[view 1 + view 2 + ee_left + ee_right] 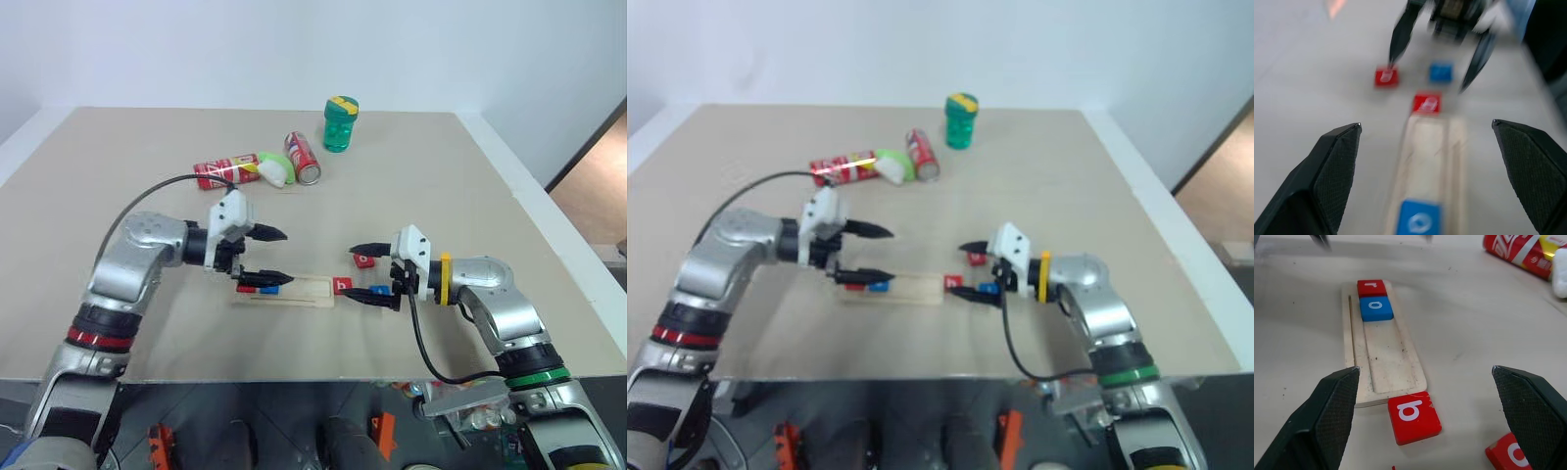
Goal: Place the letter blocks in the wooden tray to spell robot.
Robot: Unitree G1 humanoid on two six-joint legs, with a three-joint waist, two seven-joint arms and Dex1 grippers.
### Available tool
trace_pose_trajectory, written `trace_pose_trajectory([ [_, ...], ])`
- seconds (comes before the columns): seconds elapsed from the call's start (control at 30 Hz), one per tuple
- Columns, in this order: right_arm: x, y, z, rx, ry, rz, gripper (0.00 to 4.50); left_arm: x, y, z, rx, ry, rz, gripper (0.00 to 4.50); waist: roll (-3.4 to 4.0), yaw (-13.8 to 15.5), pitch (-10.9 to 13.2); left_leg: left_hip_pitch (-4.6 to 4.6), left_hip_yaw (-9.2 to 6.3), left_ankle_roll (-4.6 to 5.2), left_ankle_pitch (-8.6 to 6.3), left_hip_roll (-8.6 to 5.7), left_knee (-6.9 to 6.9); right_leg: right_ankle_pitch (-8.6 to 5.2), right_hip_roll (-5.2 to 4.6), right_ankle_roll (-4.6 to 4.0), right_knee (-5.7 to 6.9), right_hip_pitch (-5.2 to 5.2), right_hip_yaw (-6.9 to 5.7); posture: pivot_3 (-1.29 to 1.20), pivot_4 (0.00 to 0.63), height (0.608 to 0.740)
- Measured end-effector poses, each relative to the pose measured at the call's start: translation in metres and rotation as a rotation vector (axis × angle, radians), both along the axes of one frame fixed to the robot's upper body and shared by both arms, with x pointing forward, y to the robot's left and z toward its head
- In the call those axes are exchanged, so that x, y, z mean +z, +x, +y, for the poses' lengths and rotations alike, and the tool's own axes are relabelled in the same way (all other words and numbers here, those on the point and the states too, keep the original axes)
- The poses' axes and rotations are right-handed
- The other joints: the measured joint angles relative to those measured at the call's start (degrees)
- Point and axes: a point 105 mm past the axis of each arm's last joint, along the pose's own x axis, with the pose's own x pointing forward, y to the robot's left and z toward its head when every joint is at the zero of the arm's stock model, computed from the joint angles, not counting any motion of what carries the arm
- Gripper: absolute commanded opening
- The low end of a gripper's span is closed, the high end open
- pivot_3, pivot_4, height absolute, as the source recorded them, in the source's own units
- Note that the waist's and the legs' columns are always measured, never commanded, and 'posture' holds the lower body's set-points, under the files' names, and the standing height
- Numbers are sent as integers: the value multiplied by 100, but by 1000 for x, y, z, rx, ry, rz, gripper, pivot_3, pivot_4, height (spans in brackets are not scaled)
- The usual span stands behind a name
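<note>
The tray [1382, 352] lies on the desk [441, 196], holding a red r tile [1372, 287] and blue o tile [1376, 308] at one end. A red b tile [1413, 416] touches its other end. Left gripper [271, 257] and right gripper [370, 272], both spread and empty, flank the tray.

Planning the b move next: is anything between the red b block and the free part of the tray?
Nothing visible. The red b block lies on the table against the tray's near end; the groove past the blue o block is bare.
</note>
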Motion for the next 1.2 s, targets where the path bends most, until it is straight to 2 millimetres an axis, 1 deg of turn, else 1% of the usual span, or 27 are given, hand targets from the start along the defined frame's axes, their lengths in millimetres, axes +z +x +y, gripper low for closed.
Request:
trace_pose_trajectory([
  [0.17, -15, 4, -4, -17, -55, 45, 4500, -32, -25, 8, 89, -28, 95, 4429, -1, 23, 2, -3, -6, 0, 0, -1, 1, 0, -4, -6, 0, 0, -7, 0, 150, 740],
  [0.33, -19, 11, -8, -39, -71, 52, 4500, -36, -36, 8, 185, -61, 50, 4429, -1, 28, 2, 8, 4, -2, 3, -4, 10, 11, -9, -1, -3, 11, 3, 0, 150, 740],
  [0.43, -21, 15, -8, -49, -78, 52, 3658, -46, -41, 8, 240, -28, 22, 4500, -1, 21, 2, 20, 5, -2, 3, -2, 9, 12, -8, -3, -8, 20, 4, 0, 150, 740],
  [0.47, -23, 15, -8, -51, -81, 55, 3281, -48, -42, 8, 252, -23, 18, 4500, -1, 21, 2, 21, 3, -2, 3, -1, 9, 10, -6, -5, -8, 21, 2, 0, 150, 740],
  [0.53, -26, 15, -8, -50, -88, 59, 2652, -48, -41, 7, 275, -19, -2, 4500, -1, 22, 2, 21, 2, -2, 3, -1, 8, 10, -6, -7, -8, 21, 0, 0, 150, 740],
  [0.57, -27, 15, -7, -47, -90, 58, 2256, -47, -40, 6, 283, -21, -12, 4500, -1, 22, 2, 21, 3, -2, 3, -1, 8, 10, -6, -6, -8, 21, 0, 0, 150, 740],
  [0.6, -27, 15, -7, -45, -91, 58, 2030, -46, -40, 5, 287, -25, -18, 4500, -1, 23, 2, 21, 3, -3, 3, -1, 8, 10, -6, -5, -8, 22, 1, 0, 150, 740],
  [0.63, -28, 14, -7, -43, -96, 57, 1513, -45, -40, 4, 294, -29, -22, 4500, -1, 23, 2, 21, 4, -3, 3, -2, 7, 9, -7, -4, -8, 21, 2, 0, 150, 740],
  [0.67, -28, 14, -6, -41, -98, 53, 1202, -46, -39, 4, 296, -30, -22, 4500, -1, 22, 2, 21, 5, -3, 2, -2, 7, 8, -7, -3, -9, 22, 3, 0, 150, 740],
  [0.93, -27, 13, -6, -39, -99, 44, 1167, -46, -37, 0, 322, -38, -29, 4500, -1, 23, 2, 21, 3, -3, 2, -3, 5, 7, -7, -4, -9, 22, 0, 0, 150, 740],
  [1.0, -25, 12, -5, -42, -88, 48, 1167, -47, -36, 0, 333, -37, -32, 4500, 0, 23, 3, 21, 3, -3, 2, -3, 5, 7, -7, -4, -9, 21, 2, 0, 150, 740],
  [1.07, -15, 12, -2, -38, -61, 40, 1167, -48, -36, 2, 345, -34, -34, 4500, 1, 15, 3, 21, 5, -3, 2, -1, 4, 8, -6, -4, -9, 20, 4, 0, 150, 740],
  [1.13, -1, 14, 5, -21, -34, 19, 1167, -52, -36, 9, 375, -29, -29, 4500, 2, -7, 4, 21, 8, -3, 2, 4, 1, 9, -4, -8, -9, 14, 4, 0, 150, 740],
  [1.2, 17, 17, 17, 8, 2, -15, 1167, -55, -36, 18, 408, -17, -26, 4500, 3, -17, 5, 21, 5, -3, 2, 10, 0, 11, 1, -15, -9, 12, -2, 0, 150, 740],
])
